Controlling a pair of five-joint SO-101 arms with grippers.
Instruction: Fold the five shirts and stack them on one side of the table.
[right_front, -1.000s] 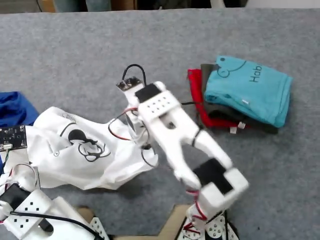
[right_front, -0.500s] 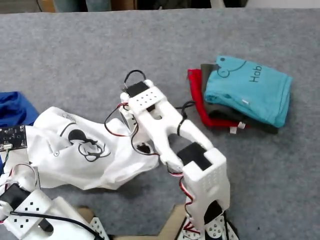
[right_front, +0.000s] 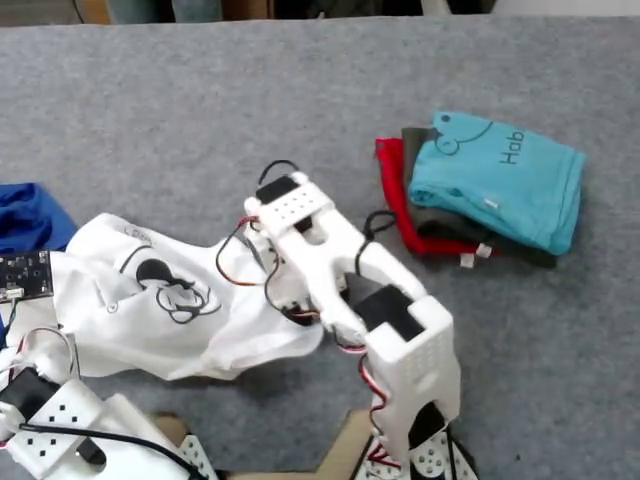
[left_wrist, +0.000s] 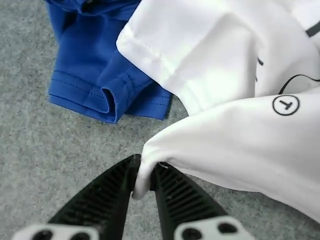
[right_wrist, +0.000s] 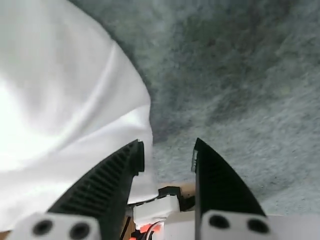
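On the grey tabletop (right_front: 150, 90), seen from above, the white shirt (right_front: 150, 300) lies crumpled at left, a folded stack (right_front: 490, 185) at right. Left wrist view: the left gripper (left_wrist: 146, 170) has its jaws pinching the white shirt's edge, beside a blue shirt (left_wrist: 95, 75). Right wrist view: the right gripper (right_wrist: 167, 150) has its jaws apart over the white shirt's edge.

Table cover (right_front: 150, 110): grey felt-like cloth, matt, coarse nap.
White shirt (right_front: 110, 320): fine-knit cloth, smooth, soft sheen; black printed motif, flat.
Blue shirt (left_wrist: 95, 75): knit cloth, matt, stitched hem.
Teal shirt (right_front: 500, 185), red shirt (right_front: 392, 190): matt cloth.
Left gripper (left_wrist: 142, 182), right gripper (right_wrist: 165, 150): black plastic, ribbed inner faces, matt.
Arm housing (right_front: 415, 350): white plastic, smooth, perforated.
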